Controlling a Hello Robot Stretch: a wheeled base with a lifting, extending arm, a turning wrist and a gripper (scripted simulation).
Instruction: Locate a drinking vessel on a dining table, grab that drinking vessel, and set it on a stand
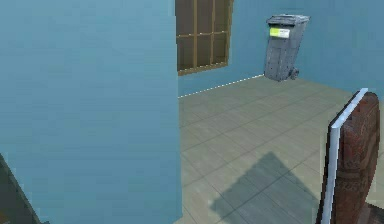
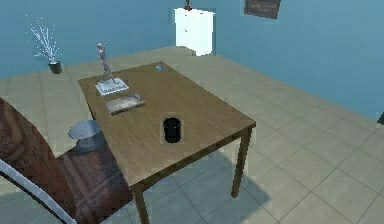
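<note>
- Pincer: whether its fingers stand apart, together or on anything cannot be told from these views.
- Drinking vessel [image 2: 172, 129]: a small, dark, nearly black cylinder with an open top. It stands upright on the dining table [image 2: 205, 100], near the table's near edge and well apart from the other things on it.
- Table: a rectangular wooden top on slim wooden legs.
- Far left part of the top: a thin grey statuette [image 2: 101, 58] rises above a pale flat stack [image 2: 111, 87]. A second flat thing [image 2: 125, 103] lies just beside the stack.
- Chair [image 2: 50, 165]: a reddish-brown patterned back in a grey frame, at the table's left end. A like chair back [image 1: 350, 160] shows at the forward view's right edge.
- Grey bucket [image 2: 85, 133]: on the chair's seat, beside the table.
- Room, arm side view: pale tan tiles, blue walls, a white cabinet [image 2: 194, 30] against the far wall, a framed picture [image 2: 262, 8] above right, and a spiky pale plant [image 2: 45, 45] in a dark pot.
- Room, forward view: a blue wall [image 1: 90, 100] close on the left, a brown-framed window [image 1: 205, 35], and a grey bin [image 1: 285, 45] with a yellow-green label.
</note>
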